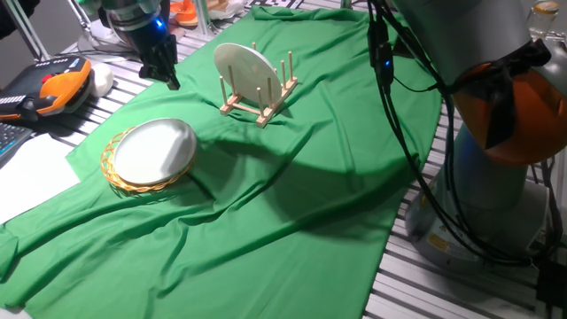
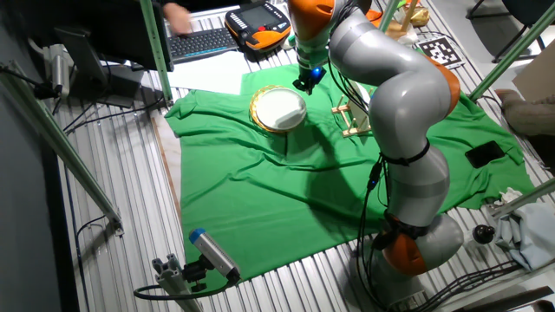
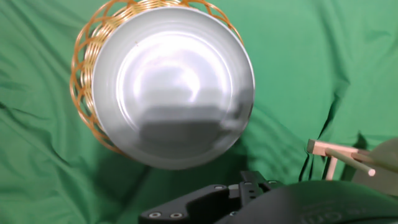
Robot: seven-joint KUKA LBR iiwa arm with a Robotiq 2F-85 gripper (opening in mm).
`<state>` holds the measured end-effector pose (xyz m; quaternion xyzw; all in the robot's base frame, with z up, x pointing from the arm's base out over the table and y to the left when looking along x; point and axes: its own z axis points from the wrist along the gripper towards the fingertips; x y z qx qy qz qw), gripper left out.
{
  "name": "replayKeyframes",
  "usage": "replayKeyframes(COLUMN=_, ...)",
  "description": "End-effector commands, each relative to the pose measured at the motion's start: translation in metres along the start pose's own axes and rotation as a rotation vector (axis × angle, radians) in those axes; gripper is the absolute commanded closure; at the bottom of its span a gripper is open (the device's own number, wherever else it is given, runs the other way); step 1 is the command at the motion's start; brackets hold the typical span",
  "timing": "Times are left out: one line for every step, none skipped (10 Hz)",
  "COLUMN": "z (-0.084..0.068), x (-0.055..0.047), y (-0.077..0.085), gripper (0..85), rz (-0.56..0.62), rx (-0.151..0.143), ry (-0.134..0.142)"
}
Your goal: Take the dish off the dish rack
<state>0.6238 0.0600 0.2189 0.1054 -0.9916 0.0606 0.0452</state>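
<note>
The dish rack [image 1: 262, 99] is a small light wooden rack with upright pegs on the green cloth. A white round dish [image 1: 243, 66] stands upright in it. My gripper [image 1: 166, 73] hangs in the air to the left of the rack, apart from it, holding nothing that I can see. Its dark fingers are too small to tell open from shut. In the other fixed view the gripper [image 2: 304, 83] is above the far edge of the basket, with the rack [image 2: 350, 121] to its right. The hand view shows only a corner of the rack [image 3: 336, 154] and the dish's edge [image 3: 384, 155] at right.
A round wicker basket [image 1: 113, 173] holding a white plate [image 1: 155, 149] lies left of the rack; the plate is in the upper middle of the hand view [image 3: 174, 87]. An orange teach pendant [image 1: 60, 85] lies at the back left. The robot base [image 1: 496, 177] and cables stand at the right. A black phone [image 2: 484, 154] lies on the cloth.
</note>
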Motion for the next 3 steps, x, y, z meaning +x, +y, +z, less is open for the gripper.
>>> replayKeyframes(z=0.0002, x=-0.0006, y=0.0006, gripper=85.0, rz=0.0, rx=-0.001, ry=-0.004)
replayKeyframes(z=-0.0007, x=-0.0014, y=0.0028, gripper=85.0, rz=0.002, rx=0.0, ry=-0.007)
replayKeyframes(z=-0.002, x=-0.0012, y=0.0047, gripper=85.0, rz=0.005, rx=0.005, ry=-0.006)
